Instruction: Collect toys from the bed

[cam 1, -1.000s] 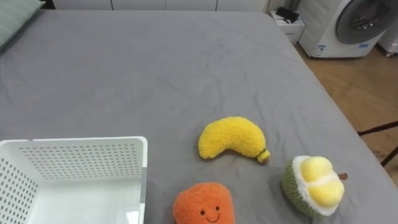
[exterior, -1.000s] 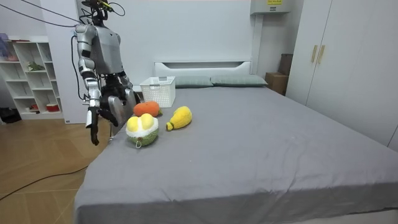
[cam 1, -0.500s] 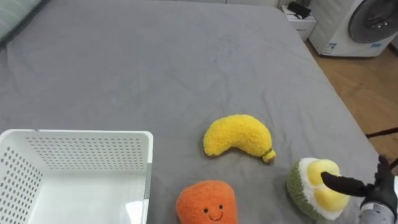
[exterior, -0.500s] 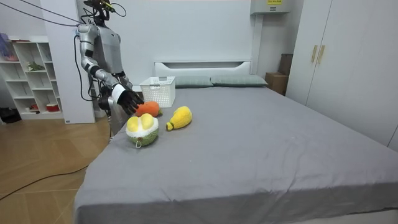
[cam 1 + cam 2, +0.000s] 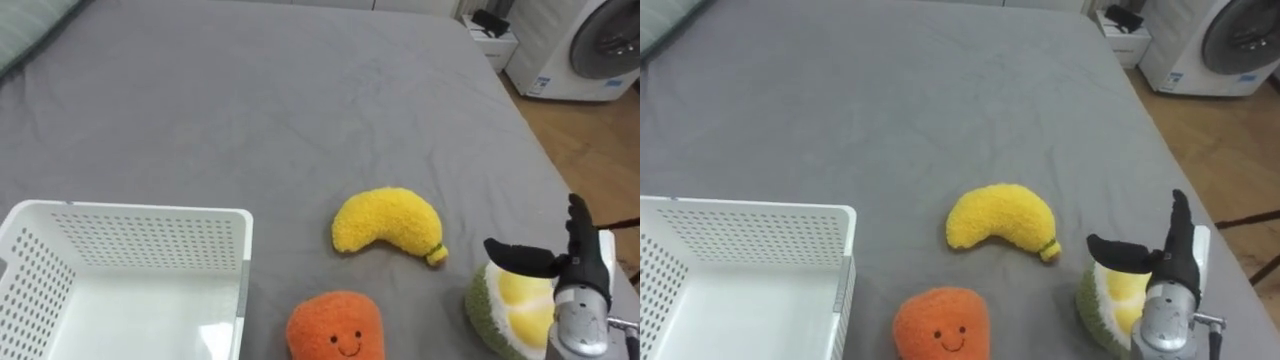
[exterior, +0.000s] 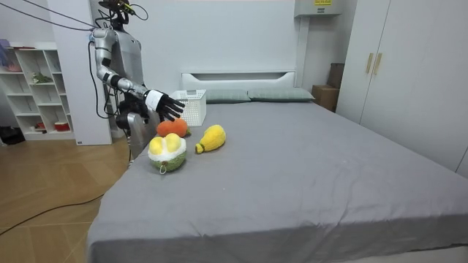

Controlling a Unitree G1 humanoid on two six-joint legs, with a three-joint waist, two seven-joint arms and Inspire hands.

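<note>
We see a grey bed carrying a white basket and three plush toys: durian toy, banana toy, orange toy. Our right hand hovers by the durian toy, fingers spread apart, holding nothing. We judge the durian toy soft and light, best gripped around its round body.

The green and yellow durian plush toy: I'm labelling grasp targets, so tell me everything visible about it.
The round green and yellow durian plush toy has a fuzzy green shell, open on pale yellow lobes ringed in white. It lies on the grey bed sheet near its right edge, apart from the yellow banana plush. The robot's open right hand hangs over it, thumb across its top; whether they touch cannot be told.
</note>
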